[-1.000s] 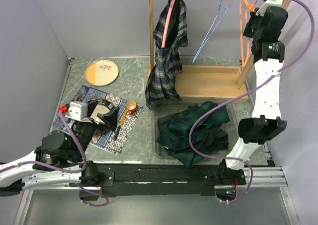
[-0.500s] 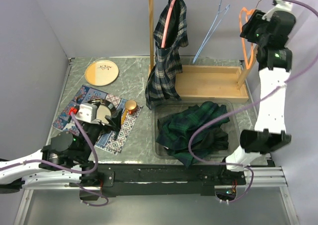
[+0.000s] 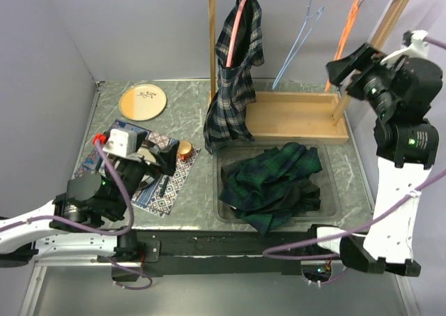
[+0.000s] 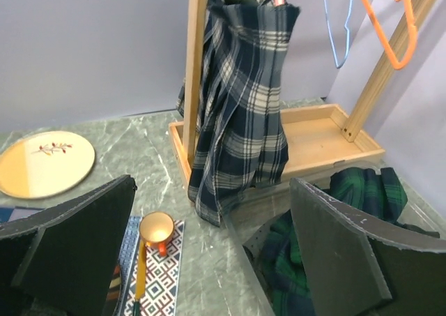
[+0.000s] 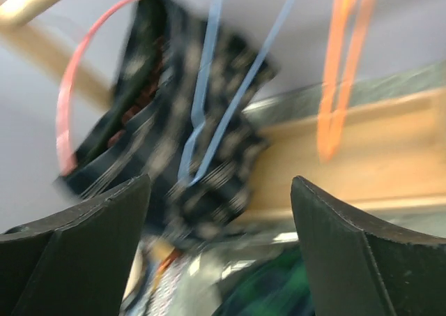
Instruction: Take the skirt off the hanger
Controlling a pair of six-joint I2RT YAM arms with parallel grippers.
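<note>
The wooden rack [image 3: 300,115] is standing at the far right of the table, and the plaid skirt [image 3: 232,86] is hanging on the pink hanger [image 3: 239,19] at its left end, just beside the clear bin [image 3: 336,190] (a green skirt [image 3: 272,180] is lying inside). The right gripper [image 3: 346,66] is hovering high at the right end, jaws spread wide and empty. The left gripper [image 3: 155,159] is sitting near left, equally wide and empty. Risk: in crossing to the skirt, the right fingers may be snagging the blue hanger [image 3: 296,44] or orange hanger [image 3: 343,37] and unhooking it.
</note>
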